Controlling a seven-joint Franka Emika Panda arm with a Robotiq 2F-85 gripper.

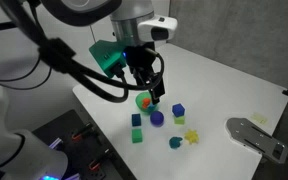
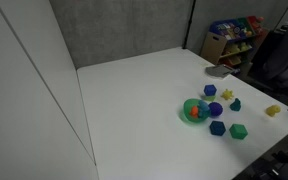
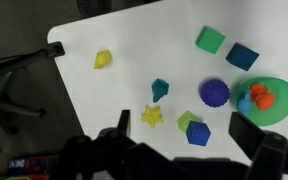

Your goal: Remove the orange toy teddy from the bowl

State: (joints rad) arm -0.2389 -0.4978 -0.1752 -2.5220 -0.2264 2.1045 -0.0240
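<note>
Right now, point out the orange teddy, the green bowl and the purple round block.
orange toy teddy [image 3: 262, 97], wrist view, middle of its body.
bowl [image 3: 285, 98], wrist view, bare inner wall.
purple round block [image 3: 214, 93], wrist view, top face.

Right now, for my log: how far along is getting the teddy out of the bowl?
Nothing done yet: the orange toy teddy lies in the bowl. In hand: the open gripper hangs high above it, empty. Left: grasp, lift out, set down.

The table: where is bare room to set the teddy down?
Free: the wide bare table between the bowl and the grey wall; also the strip between the lone yellow toy and the green cube. Crowded: the blocks beside the bowl.
</note>
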